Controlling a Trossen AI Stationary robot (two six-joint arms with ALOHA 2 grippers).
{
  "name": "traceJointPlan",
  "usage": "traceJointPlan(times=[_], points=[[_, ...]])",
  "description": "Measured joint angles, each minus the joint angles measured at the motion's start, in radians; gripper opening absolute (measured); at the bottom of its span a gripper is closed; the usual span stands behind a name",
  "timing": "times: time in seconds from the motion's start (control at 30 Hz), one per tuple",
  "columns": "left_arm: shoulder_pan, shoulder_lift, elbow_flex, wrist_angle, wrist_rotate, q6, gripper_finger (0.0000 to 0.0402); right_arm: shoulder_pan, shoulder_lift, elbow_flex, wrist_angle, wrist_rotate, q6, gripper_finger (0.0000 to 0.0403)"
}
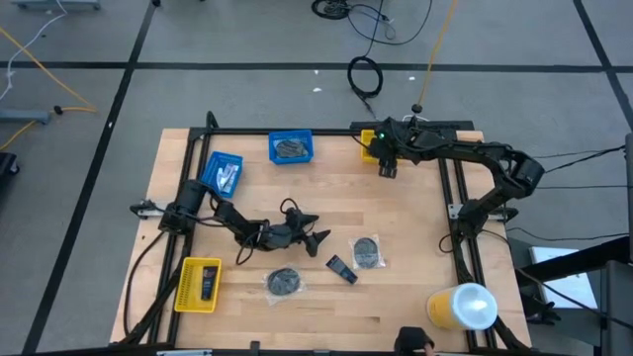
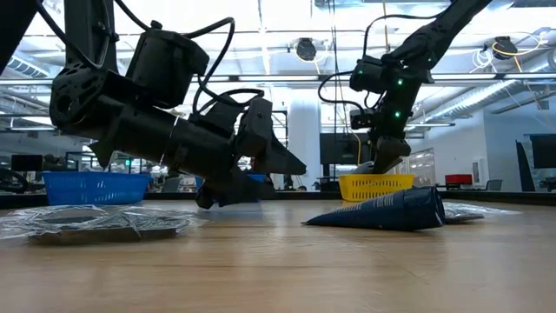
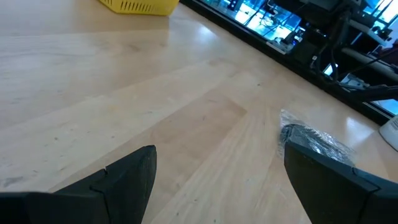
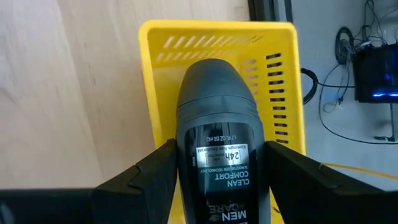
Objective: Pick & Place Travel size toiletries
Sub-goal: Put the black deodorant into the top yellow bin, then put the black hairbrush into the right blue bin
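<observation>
Trouble looks likeliest at the desk's far edge, where the right tool (image 4: 214, 180), clamped on a dark grey deodorant bottle (image 4: 216, 155) above the yellow slotted plastic bin (image 4: 283, 68), could drop it onto the rim, while the left tool (image 3: 217, 180) hangs spread wide mid-desk.

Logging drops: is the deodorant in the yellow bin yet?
Not yet: the right gripper holds the deodorant above the yellow bin.

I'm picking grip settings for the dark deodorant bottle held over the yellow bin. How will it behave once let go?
The deodorant bottle looks rigid, so the right gripper probably won't deform it. Its smooth, glossy sides may slide between the pads. With that domed end, it will likely tip and roll once dropped into the yellow bin.
</observation>
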Motion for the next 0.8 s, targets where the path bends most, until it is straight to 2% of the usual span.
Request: traceJointPlan(times=[0.17, 0.4, 0.53, 0.67, 0.8], points=[[0.0, 0.0, 0.0, 0.0, 0.002, 0.0, 0.0347, -0.02, 0.0, -0.001, -0.024, -0.081, 0.024, 0.0233], [0.001, 0.0, 0.0, 0.0, 0.017, 0.0, 0.0347, -0.042, 0.0, -0.001, -0.014, -0.076, 0.049, 0.0286], [0.001, -0.001, 0.0, 0.0, 0.017, 0.0, 0.0347, -0.042, -0.012, -0.001, -0.013, -0.072, 0.046, 0.0304], [0.001, -0.001, 0.0, 0.0, 0.017, 0.001, 0.0347, -0.04, -0.044, -0.001, -0.011, -0.076, 0.051, 0.03], [0.002, -0.001, 0.0, 0.0, 0.016, 0.004, 0.0347, -0.036, -0.067, -0.001, -0.022, -0.111, 0.085, 0.0275]])
